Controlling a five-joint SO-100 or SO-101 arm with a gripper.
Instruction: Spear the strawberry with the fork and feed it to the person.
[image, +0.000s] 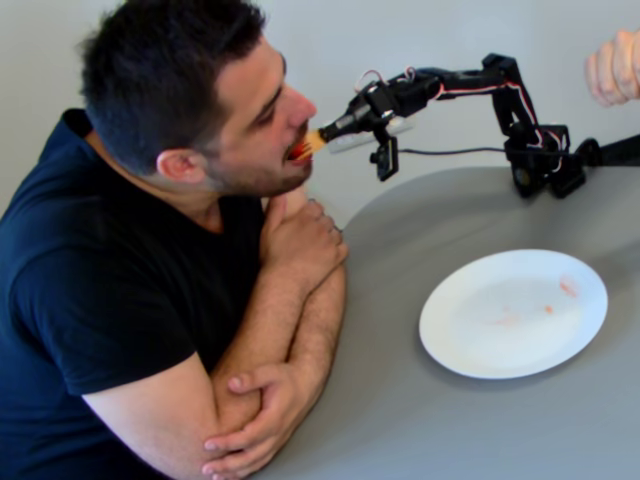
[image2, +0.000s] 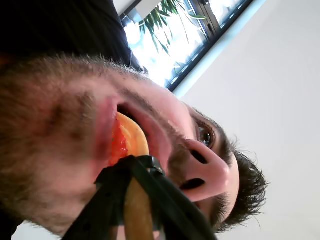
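In the fixed view, reading from the left: the person leans over the edge of the worktop with forearms folded and mouth open. The strawberry is at the person's lips, carried on the tip of the fork. To the right of the mouth, the fork handle runs back into the claw, which is clamped on the fork. The black arm stretches from the claw back to its base at the far right edge of the worktop. Below the arm and well apart from the person, a white plate lies on the worktop, bearing only faint orange-pink smears. A second hand shows at the upper right corner, away from the arm.

In the wrist view, the strawberry sits between the open lips, pressed against the pale fork head. The black fingers of the claw close round the handle just below the mouth.

Handling assessment:
- The strawberry is judged light, soft and wet. It will tear or slide off the tines if dragged sideways. The only hold on it is the tines.
- The fork is judged light, thin wood, fairly stiff. The hold belongs on the handle, well behind the tines, as it is now.
- Near the face, any motion should run along the fork's axis, slowly. The tines point at the lips, so a sideways or forward jolt is the main hazard.
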